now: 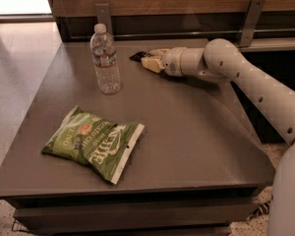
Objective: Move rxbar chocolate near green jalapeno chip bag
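Observation:
The green jalapeno chip bag (93, 142) lies flat on the front left of the dark table (187, 132), with its white edge turned to the right. The rxbar chocolate (137, 56) is a small black wrapper at the back of the table, right of a water bottle. My gripper (148, 61) reaches in from the right at the back of the table. It is shut on the right end of the bar, whose dark left end sticks out past the fingertips. The bar is far from the chip bag.
A clear plastic water bottle (105, 60) stands upright at the back left, left of the bar and behind the chip bag. A wooden wall with metal brackets (250, 21) runs behind the table. The floor lies off the table's left edge.

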`<state>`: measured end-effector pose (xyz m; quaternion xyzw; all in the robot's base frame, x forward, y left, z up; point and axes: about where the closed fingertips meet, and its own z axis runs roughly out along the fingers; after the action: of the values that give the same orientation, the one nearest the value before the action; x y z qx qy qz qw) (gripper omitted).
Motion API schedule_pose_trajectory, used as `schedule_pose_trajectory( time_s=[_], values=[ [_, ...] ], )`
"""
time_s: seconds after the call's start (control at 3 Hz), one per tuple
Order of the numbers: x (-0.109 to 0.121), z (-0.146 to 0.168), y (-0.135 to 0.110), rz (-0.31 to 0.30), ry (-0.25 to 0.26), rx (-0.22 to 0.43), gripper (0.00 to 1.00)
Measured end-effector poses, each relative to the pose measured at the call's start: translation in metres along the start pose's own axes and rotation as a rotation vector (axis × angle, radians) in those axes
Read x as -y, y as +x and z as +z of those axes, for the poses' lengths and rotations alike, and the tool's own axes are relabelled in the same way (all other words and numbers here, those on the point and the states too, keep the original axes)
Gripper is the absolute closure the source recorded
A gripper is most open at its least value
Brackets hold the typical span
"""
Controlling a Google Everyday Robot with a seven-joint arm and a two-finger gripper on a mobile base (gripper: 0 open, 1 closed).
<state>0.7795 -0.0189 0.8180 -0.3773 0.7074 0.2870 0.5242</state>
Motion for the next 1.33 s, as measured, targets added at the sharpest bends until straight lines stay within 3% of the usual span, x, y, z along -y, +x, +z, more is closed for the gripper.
schedule_pose_trajectory(
  time_s=[0.67,1.0,1.33],
  values=[
    [0.018,-0.123,-0.046,-0.006,0.165,0.063,1.0],
    [0.019,-0.159,-0.056,-0.012,0.179,0.094,1.0],
    [0.007,-0.194,-0.06,-0.022,0.156,0.099,1.0]
  ],
)
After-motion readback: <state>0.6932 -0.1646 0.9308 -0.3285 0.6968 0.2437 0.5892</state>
